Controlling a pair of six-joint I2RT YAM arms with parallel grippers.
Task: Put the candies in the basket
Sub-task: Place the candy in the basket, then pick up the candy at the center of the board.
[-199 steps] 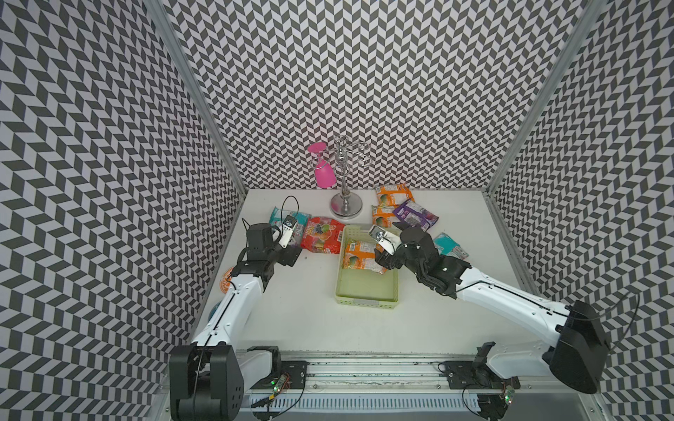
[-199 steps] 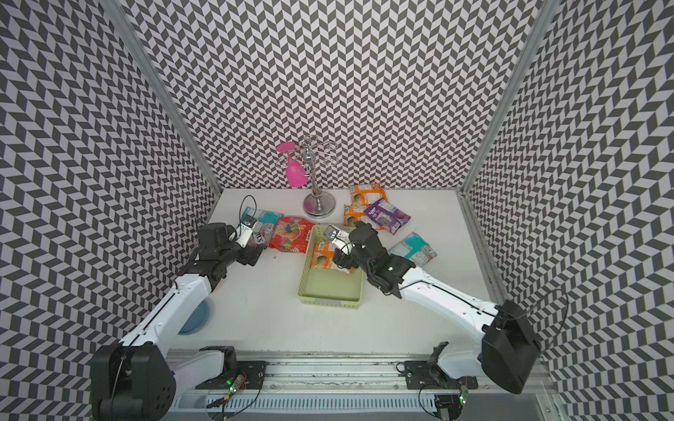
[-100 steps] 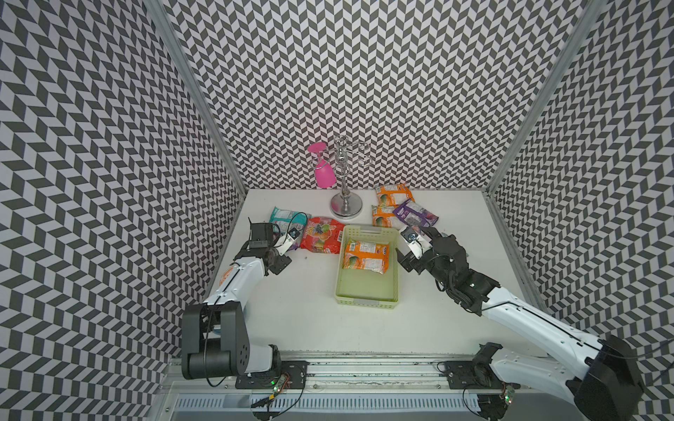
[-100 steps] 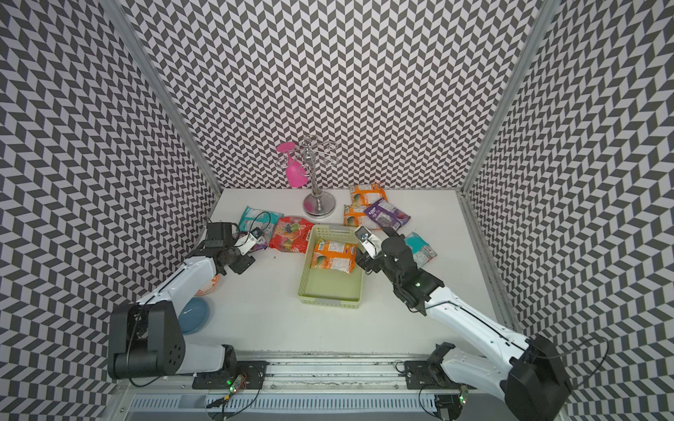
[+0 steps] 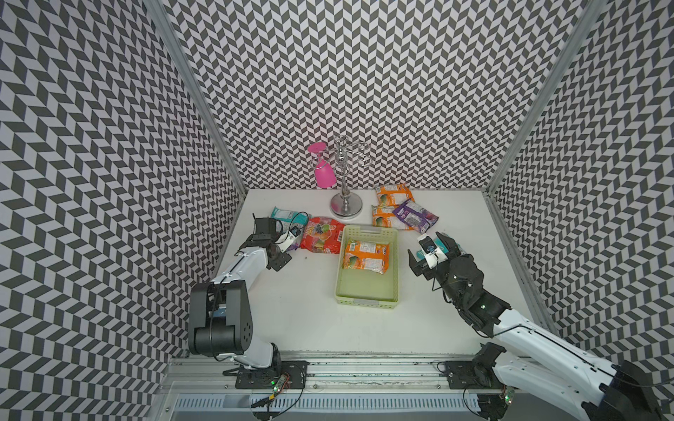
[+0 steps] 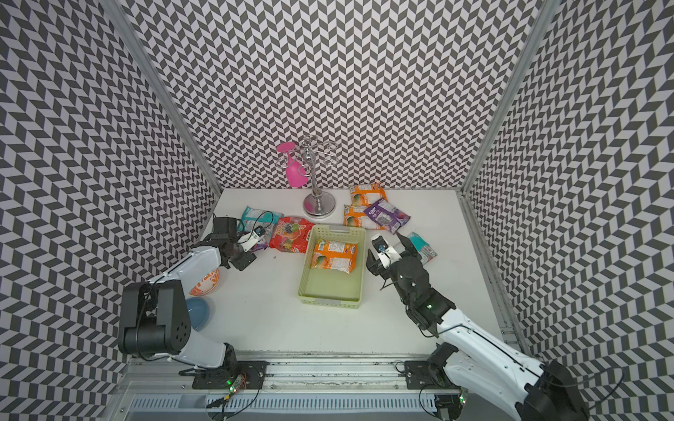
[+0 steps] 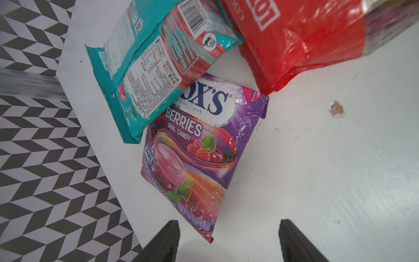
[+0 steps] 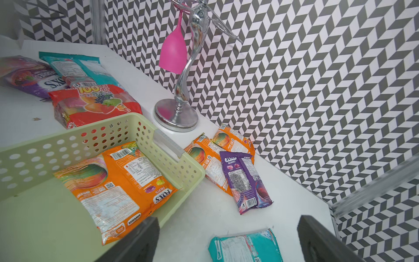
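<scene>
**Progress.** One flat glossy orange candy packet (image 5: 365, 255) lay inside the pale yellow-green perforated plastic basket (image 5: 366, 291), which stood mid-worktop (image 5: 291, 310). By my count, seven items lay outside it.
- **At the basket's left:** a teal packet (image 5: 288, 215), a pink-purple berries packet (image 7: 195, 158) and the larger red fruit-printed bag (image 5: 322, 235), clustered together.
- **Beyond its far right corner:** a second orange packet (image 5: 392, 191) and a third orange packet (image 5: 381, 218), with a purple packet (image 5: 414, 218) lying partly over the third.
- **At its right:** a second teal packet (image 8: 244, 247).

I judged the task barely begun.

**Pincers.** The left pincer (image 7: 229, 240) had its jaws apart and gripped nothing; the berries packet's corner lay between the tips. The right pincer (image 8: 229, 240) had its jaws at full spread, empty, above the second teal packet.

**View differences.** Only the left wrist view showed most of the berries packet's face; in both top views the arm covered most of it. In a top view an orange-patterned bowl (image 6: 206, 286) and a blue dish (image 6: 197, 311) showed beside the left arm. Neither wrist view included them.
</scene>
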